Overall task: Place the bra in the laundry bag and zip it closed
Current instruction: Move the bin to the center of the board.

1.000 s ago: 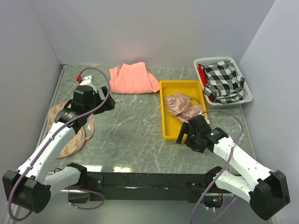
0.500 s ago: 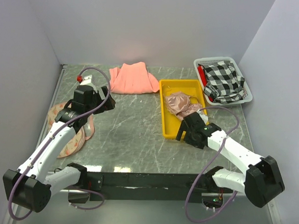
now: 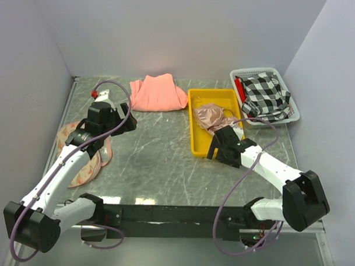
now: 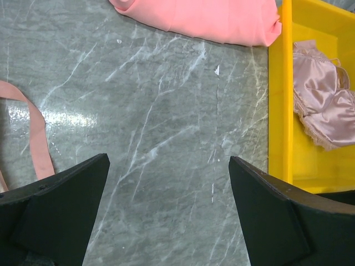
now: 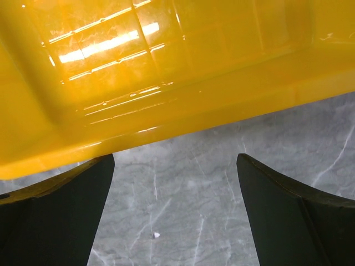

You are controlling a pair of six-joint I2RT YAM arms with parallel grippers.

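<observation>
Just ahead of the right gripper (image 5: 175,158), whose 2 fingers are spread wide, the near wall of the yellow tray (image 5: 166,94) is seen. The bra (image 3: 213,117) is laid inside the tray, beyond the fingertips. The left gripper (image 4: 169,160) is also opened wide above the marble table (image 4: 166,105). The laundry bag (image 3: 89,169) is spread behind it and to its left, partly under the arm.

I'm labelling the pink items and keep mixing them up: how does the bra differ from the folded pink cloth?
The bra is shiny dusty pink; the folded cloth is matte salmon. The bra lies crumpled in the yellow tray; the folded cloth lies flat on the table. The folded cloth covers more area than the bra. Both are pink fabric.
</observation>
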